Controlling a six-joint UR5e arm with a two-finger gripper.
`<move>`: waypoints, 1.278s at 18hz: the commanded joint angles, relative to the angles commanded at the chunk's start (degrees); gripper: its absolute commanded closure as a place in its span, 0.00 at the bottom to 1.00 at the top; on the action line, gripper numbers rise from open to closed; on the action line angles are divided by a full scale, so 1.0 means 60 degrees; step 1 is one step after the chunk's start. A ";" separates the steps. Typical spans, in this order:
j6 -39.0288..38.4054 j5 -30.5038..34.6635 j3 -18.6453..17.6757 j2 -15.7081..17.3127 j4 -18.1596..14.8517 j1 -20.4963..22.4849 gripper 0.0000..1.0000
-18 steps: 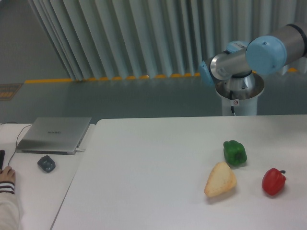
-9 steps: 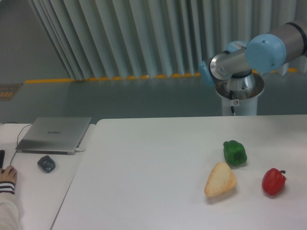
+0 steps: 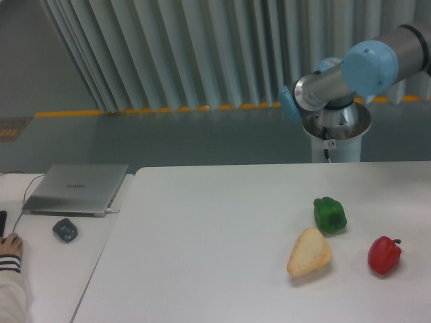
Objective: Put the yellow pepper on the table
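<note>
Person's hand (image 3: 9, 246) with striped white cuff: lower left edge of the frame, resting on the adjoining white desk (image 3: 47, 269).

Closed grey laptop (image 3: 75, 189): left of centre, lying flat on the same desk, a thin dark cable running from its left side.

Small dark rounded object (image 3: 65, 230): just below the laptop, on the desk, apart from it. Its kind cannot be told.

Large plain white tabletop (image 3: 202, 249): fills the lower middle and right of the frame, its straight left edge meeting the desk.

Pale tan cone-shaped bread-like lump (image 3: 309, 252): lower right, lying on the tabletop, point towards the lower left.

Glossy green lobed bell pepper (image 3: 329, 214): just above the lump, close beside it, on the tabletop.

Glossy red bell pepper with short dark stem (image 3: 384, 255): far lower right, on the tabletop, apart from the lump and the green pepper.

Silver and light-blue robot arm (image 3: 357, 74): upper right, its round metal base behind the far edge of the tabletop, the arm segments reaching out past the right edge of the frame.

Gripper: out of frame; whether the jaws are apart or together cannot be told.

Yellow pepper: not visible anywhere in the frame, so its place relative to the jaws and its look cannot be told.

Containers: none visible.
</note>
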 joint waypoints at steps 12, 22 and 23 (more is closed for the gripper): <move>-0.0207 -0.1581 -0.1246 0.2109 -0.2398 0.0264 0.56; -0.0280 -0.3414 -0.1509 0.3384 -0.5288 -0.0246 0.55; -0.0353 -0.3239 -0.1713 0.3472 -0.5230 -0.0539 0.55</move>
